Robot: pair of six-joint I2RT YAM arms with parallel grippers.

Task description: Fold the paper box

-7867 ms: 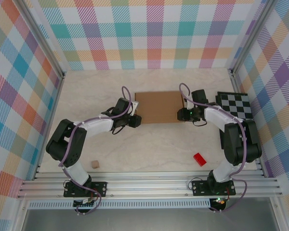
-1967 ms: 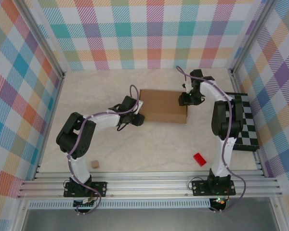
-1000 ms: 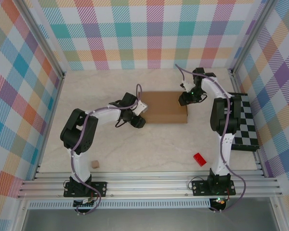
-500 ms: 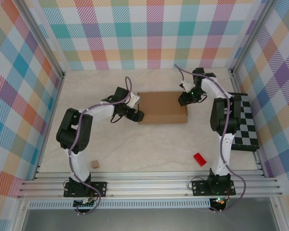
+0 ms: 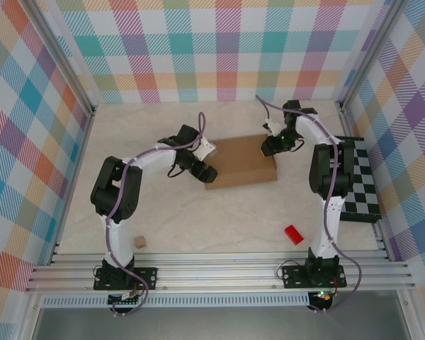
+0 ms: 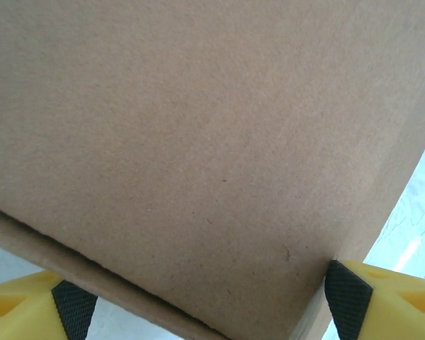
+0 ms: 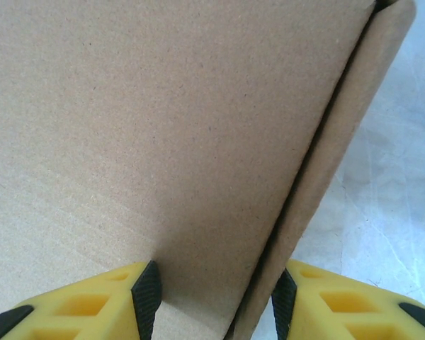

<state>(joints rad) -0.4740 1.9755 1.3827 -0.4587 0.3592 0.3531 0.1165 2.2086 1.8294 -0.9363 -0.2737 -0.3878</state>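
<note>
The left gripper (image 5: 204, 172) is standing with jaws wide apart, a corner of the plain brown corrugated cardboard paper box (image 5: 242, 161) sitting between its fingers (image 6: 347, 297). The right gripper (image 5: 267, 146) is clamping the box's edge wall between its pads (image 7: 146, 297). The box is looking closed already; seemingly only pressing or checking is remaining.

overhead, wrist close-ups of paper box (image 5: 244, 163)

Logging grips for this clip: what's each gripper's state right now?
Left gripper: open, straddling the paper box corner.
Right gripper: closed on the paper box's edge.
</note>
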